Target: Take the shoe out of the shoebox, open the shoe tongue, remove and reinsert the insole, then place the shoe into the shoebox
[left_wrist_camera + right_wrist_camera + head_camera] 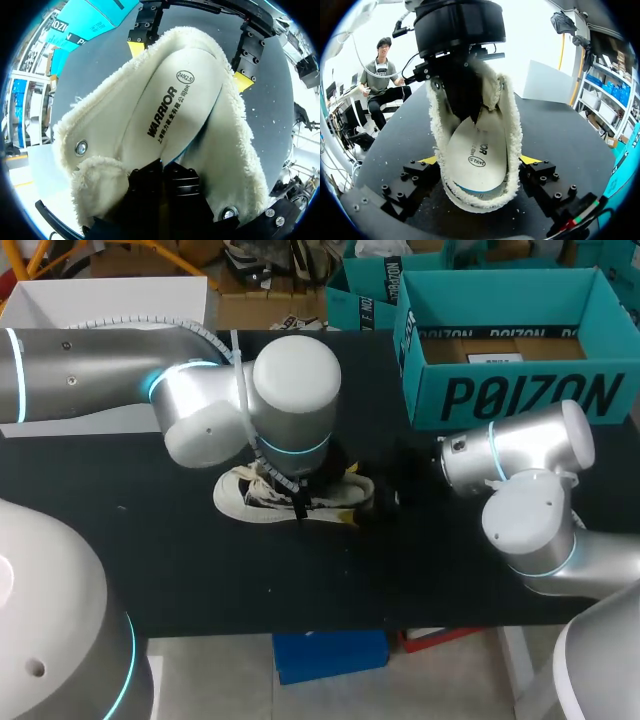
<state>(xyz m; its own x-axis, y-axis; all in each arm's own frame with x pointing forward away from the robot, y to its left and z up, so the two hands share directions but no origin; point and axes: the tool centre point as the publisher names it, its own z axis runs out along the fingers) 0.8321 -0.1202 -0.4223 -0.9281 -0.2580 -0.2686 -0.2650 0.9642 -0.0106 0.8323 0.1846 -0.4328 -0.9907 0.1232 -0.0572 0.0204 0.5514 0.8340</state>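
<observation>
Shoe [262,495] sits mid-tabletop [200,570], right tool [479,161] clamped across its heel, left tool [163,167] pinching the insole [170,105] inside; pull too steeply and the fleece lining [240,150] could snag, dragging the shoe loose.

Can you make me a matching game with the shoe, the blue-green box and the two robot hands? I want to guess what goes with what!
Things:
1. shoe
2. shoebox
3. left gripper
4. right gripper

Places and looks:
A. fingers down inside the shoe, at the insole
B. teal, at the far right of the table
C. yellow-tipped fingers on both sides of the shoe's heel
D. fluffy cream lining, lying on the black table

Pairs: 1-D, 2-B, 3-A, 4-C.
</observation>
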